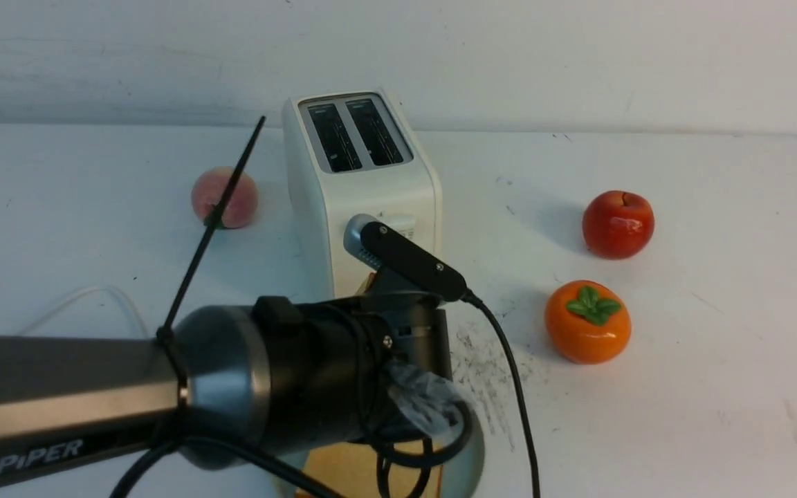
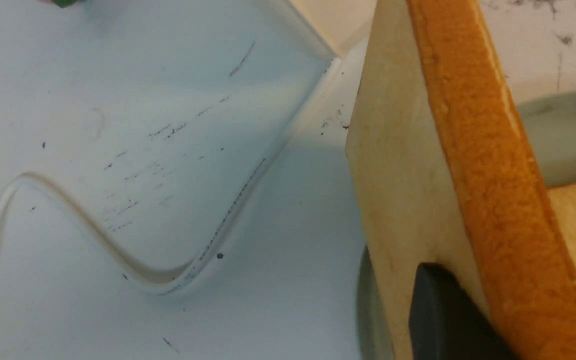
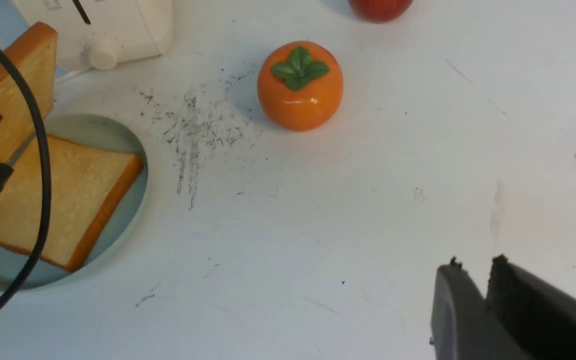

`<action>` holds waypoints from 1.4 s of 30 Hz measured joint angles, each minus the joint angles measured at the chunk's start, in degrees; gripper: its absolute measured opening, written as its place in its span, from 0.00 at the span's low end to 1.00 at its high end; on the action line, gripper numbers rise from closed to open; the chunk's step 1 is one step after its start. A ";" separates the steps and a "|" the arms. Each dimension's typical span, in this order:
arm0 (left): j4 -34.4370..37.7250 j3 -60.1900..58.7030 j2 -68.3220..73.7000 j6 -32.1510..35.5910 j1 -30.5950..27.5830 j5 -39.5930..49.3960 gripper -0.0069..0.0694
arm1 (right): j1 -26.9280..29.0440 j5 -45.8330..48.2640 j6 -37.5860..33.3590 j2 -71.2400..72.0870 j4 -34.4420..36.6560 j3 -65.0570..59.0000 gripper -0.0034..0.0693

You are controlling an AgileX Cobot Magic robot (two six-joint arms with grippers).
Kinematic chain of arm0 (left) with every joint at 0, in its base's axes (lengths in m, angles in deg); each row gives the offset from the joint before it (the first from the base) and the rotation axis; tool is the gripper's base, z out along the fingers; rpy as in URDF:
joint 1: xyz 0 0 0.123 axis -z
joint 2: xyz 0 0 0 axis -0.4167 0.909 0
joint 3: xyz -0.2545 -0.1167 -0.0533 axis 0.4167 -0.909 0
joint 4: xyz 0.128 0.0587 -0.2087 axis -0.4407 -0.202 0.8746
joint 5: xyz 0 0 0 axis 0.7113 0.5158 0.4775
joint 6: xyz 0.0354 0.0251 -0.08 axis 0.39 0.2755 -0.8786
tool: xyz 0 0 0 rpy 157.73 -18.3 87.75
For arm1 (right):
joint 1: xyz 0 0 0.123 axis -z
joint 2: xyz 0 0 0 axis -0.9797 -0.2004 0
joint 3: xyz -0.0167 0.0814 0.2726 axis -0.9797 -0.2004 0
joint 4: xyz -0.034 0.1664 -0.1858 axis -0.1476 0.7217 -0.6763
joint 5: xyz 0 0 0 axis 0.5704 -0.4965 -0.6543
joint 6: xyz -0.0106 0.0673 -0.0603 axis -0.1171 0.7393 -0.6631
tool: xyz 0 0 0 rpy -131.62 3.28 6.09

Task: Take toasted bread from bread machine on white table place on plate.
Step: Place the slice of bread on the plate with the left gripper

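Toast slice [image 2: 408,175] stands on edge, long axis upright, gripped by the left pincer [image 2: 513,320] over the plate [image 3: 93,130] near the table's [image 3: 318,225] front edge, where its twin [image 3: 53,200] lies flat before the empty-slotted bread machine [image 1: 364,180], while the right pincer [image 3: 485,285], all but closed on nothing, hangs well apart.

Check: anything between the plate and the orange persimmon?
Nothing stands there. Between the plate and the persimmon is only bare white table with dark scuff marks, clearest in the right wrist view.
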 joint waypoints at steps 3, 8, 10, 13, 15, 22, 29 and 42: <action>1.11 0.00 0.00 1.85 0.00 -0.25 0.22 | 0.00 0.00 0.00 0.00 0.00 0.00 0.18; 4.99 0.05 0.00 5.60 0.00 -1.77 0.22 | 0.00 0.00 0.00 0.00 0.00 0.00 0.19; 7.02 0.11 0.00 6.12 0.00 -3.09 0.23 | 0.00 0.00 0.00 0.00 0.00 0.00 0.19; 7.96 0.48 0.00 6.25 0.00 -3.33 0.27 | 0.00 0.00 0.00 0.00 0.00 0.00 0.19; 8.39 0.70 0.00 6.26 0.00 -3.33 0.29 | 0.00 0.00 0.00 0.00 0.00 0.00 0.19; 11.71 3.82 0.00 6.21 0.00 -3.08 0.54 | 0.00 0.00 0.00 0.00 0.00 0.00 0.21; 21.07 12.17 0.00 6.09 0.00 -4.27 0.69 | 0.00 0.00 0.05 0.00 0.00 0.00 0.21; 23.82 26.58 -2.29 12.83 -0.34 8.93 0.44 | 0.00 2.53 0.05 0.00 0.75 0.00 0.23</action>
